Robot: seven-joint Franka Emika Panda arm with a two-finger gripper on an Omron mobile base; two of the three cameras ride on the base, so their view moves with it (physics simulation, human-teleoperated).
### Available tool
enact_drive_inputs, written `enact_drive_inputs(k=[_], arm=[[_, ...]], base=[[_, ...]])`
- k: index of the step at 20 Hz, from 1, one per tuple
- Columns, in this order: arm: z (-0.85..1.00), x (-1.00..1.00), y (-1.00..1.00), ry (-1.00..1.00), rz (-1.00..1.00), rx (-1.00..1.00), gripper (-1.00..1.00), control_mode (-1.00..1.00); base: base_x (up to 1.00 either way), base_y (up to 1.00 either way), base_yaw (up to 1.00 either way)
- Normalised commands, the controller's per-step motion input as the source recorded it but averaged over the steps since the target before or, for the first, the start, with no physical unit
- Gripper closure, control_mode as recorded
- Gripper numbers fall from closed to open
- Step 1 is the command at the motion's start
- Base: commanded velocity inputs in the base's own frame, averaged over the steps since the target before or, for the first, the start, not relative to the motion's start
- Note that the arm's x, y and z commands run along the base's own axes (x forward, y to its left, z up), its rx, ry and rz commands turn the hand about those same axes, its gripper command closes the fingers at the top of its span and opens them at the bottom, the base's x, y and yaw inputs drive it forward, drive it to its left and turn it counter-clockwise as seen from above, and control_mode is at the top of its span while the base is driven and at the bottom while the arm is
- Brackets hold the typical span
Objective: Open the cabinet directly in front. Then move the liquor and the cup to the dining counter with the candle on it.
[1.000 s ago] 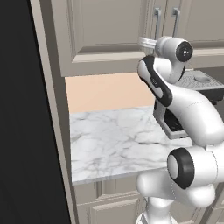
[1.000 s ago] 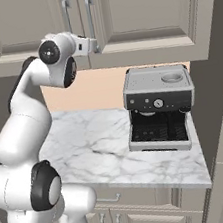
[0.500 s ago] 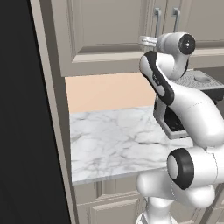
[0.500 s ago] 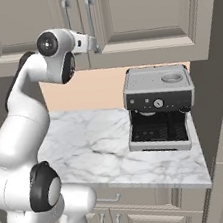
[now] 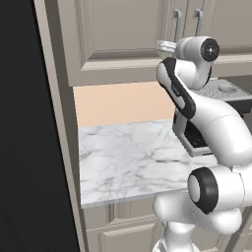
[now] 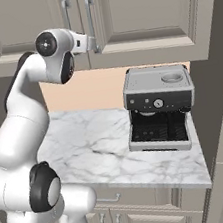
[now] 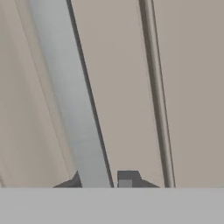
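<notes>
The greige wall cabinet [image 5: 123,39] [image 6: 144,12] hangs straight ahead with both doors closed. My gripper [image 6: 94,41] [image 5: 165,46] is raised against the lower end of one of its long grey bar handles. In the hand view that handle [image 7: 74,109] runs slantwise down between my two dark fingertips, and the gripper [image 7: 100,179] is shut on it. The liquor and the cup are hidden behind the doors. The dining counter is out of view.
A grey espresso machine [image 6: 158,109] [image 5: 216,98] stands on the short marble countertop [image 6: 88,147] [image 5: 128,157] under the cabinet, to the right of my arm. A tall dark panel [image 5: 24,147] walls off the left side. Low cabinet doors [image 6: 139,215] sit below the countertop.
The hand has risen a little and pushed in towards the cabinet doors. Its jaws have gone from wide open to shut around the bar handle.
</notes>
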Motion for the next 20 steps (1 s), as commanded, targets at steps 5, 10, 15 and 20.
enact_drive_inputs(k=[5, 10, 15, 20], arm=[[0.15, -0.32, 0.0, -0.05, 0.0, 0.0, 1.0, -1.0], [0.3, -0.48, 0.14, -0.03, 0.0, 0.0, 1.0, -1.0], [0.33, -0.56, 0.24, 0.0, -0.07, 0.0, 1.0, -1.0], [0.27, -0.69, 0.25, 0.0, -0.12, 0.0, 1.0, -1.0]], base=[[0.0, 0.0, 0.0], [0.0, 0.0, 0.0], [0.0, 0.0, 0.0], [0.0, 0.0, 0.0]])
